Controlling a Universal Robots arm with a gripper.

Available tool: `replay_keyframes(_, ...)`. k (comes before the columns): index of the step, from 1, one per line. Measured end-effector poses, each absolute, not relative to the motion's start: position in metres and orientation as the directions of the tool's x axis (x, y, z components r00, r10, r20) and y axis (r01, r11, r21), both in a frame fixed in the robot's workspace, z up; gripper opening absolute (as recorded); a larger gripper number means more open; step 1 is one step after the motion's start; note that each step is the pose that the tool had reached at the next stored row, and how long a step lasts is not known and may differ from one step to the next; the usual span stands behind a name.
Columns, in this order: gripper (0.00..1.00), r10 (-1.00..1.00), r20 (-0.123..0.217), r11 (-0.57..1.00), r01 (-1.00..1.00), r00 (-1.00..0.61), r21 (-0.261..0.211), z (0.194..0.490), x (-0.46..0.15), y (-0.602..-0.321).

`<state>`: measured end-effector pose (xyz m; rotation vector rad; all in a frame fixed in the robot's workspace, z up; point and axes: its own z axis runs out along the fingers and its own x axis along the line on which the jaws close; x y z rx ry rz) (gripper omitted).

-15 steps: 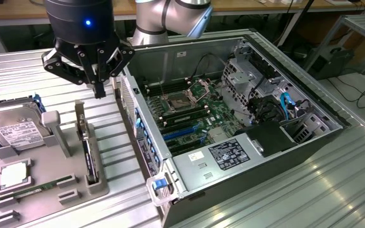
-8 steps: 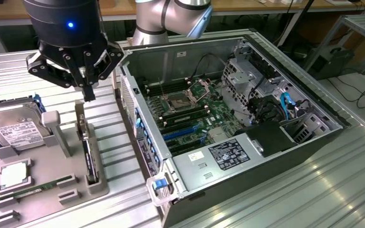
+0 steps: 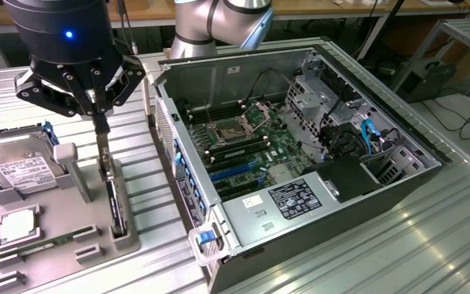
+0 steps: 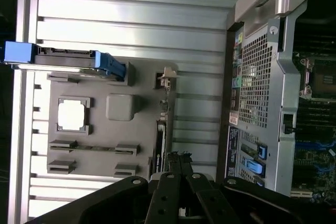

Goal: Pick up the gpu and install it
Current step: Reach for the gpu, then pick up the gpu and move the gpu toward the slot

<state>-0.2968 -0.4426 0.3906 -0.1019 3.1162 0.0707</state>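
The gpu (image 3: 114, 196) is a thin black card standing on edge in a slot of the grey holder tray (image 3: 55, 257), on the exterior view's left. My gripper (image 3: 103, 139) hangs over the card with its fingers pressed together, and I cannot tell whether the tips touch the card's top edge. In the wrist view the fingertips (image 4: 178, 156) meet just beside the card's edge (image 4: 161, 129). The open computer case (image 3: 243, 61) lies to the exterior view's right, with blue expansion slots (image 3: 235, 171) on its motherboard.
The tray also holds a silver hard drive (image 3: 14, 165) in a blue bracket (image 4: 58, 59), a square processor (image 3: 19, 223) and a green memory stick (image 3: 43, 245). The case's side wall (image 3: 178, 159) rises close to the tray. Ribbed metal table (image 3: 431, 245) surrounds everything.
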Motion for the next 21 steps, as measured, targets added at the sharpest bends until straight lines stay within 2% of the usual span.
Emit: replay_keyframes(21, 0.11, -0.065, -0.024, 0.997, -0.066, -0.998, 0.045, 0.39, -0.314, -0.445)
